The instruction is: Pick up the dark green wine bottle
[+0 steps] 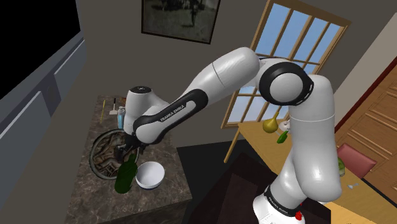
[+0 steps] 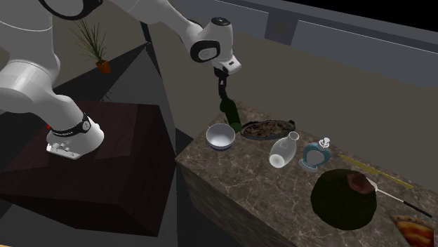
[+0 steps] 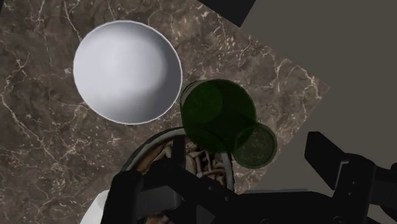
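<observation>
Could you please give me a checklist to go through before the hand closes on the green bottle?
1. Hand open: ok, the fingers stand apart.
2. Green bottle upright on the counter: ok.
3. Bottle top between the fingers: ok, judging by the wrist view.
4. Fingers low enough to clasp the neck: cannot tell.
5. White bowl clear of the bottle: cannot tell; it sits close beside it.
6. Bottle free, not yet held: ok, the fingers do not touch it.
</observation>
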Motion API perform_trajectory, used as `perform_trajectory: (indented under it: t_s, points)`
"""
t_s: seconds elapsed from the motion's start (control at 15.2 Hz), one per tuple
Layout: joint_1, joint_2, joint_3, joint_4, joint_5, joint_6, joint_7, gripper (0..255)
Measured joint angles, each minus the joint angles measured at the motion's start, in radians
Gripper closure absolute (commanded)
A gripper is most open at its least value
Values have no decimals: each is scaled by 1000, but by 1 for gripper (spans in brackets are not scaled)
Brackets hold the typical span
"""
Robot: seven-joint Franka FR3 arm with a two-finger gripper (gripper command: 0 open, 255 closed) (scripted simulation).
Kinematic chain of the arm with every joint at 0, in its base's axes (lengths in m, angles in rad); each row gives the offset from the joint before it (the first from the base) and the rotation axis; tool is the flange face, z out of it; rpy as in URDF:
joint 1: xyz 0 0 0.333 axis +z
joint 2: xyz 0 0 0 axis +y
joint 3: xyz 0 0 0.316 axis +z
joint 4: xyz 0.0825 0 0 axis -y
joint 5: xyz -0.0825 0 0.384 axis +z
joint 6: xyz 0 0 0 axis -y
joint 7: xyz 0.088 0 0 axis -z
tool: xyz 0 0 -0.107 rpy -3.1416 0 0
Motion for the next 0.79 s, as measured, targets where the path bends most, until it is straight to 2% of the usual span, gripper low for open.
perform_trajectory:
  t_s: [0.13, 0.2, 0.79]
  points:
    - [2, 14, -2, 3, -3, 11, 1, 0]
    - [2, 15, -2, 1, -3, 13, 1, 255]
    - [1, 15, -3, 1, -3, 16, 0, 255]
